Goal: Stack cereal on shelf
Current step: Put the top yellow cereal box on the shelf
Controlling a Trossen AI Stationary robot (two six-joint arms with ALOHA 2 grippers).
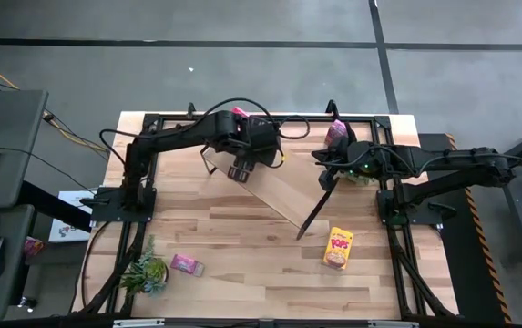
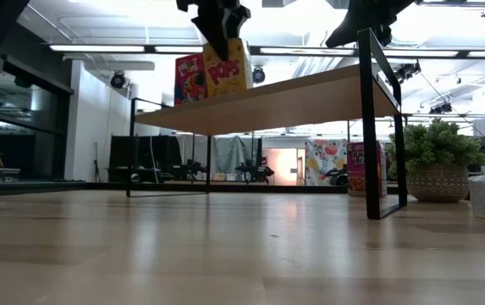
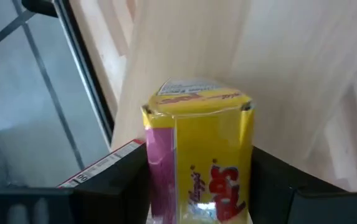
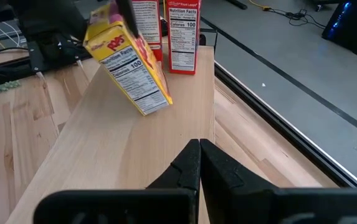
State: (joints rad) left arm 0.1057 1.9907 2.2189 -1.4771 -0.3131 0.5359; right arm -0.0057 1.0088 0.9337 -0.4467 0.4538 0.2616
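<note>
The left gripper (image 3: 197, 199) clasps a yellow cereal box (image 3: 198, 155), tilted, lowering it onto the shelf (image 4: 103, 143) beside the red box (image 4: 183, 37); next, level and release. The right gripper (image 4: 199, 163), pinched empty, waits over the shelf.

The left arm's dark two-finger gripper (image 1: 240, 171) hangs bent downward, fingers clamped on something — the right arm's gripper (image 4: 199, 163), stretched level, pinched closed.

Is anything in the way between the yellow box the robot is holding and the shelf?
Nothing visible. The left end effector holds the yellow box tilted just over bare shelf, beside the red boxes.
</note>
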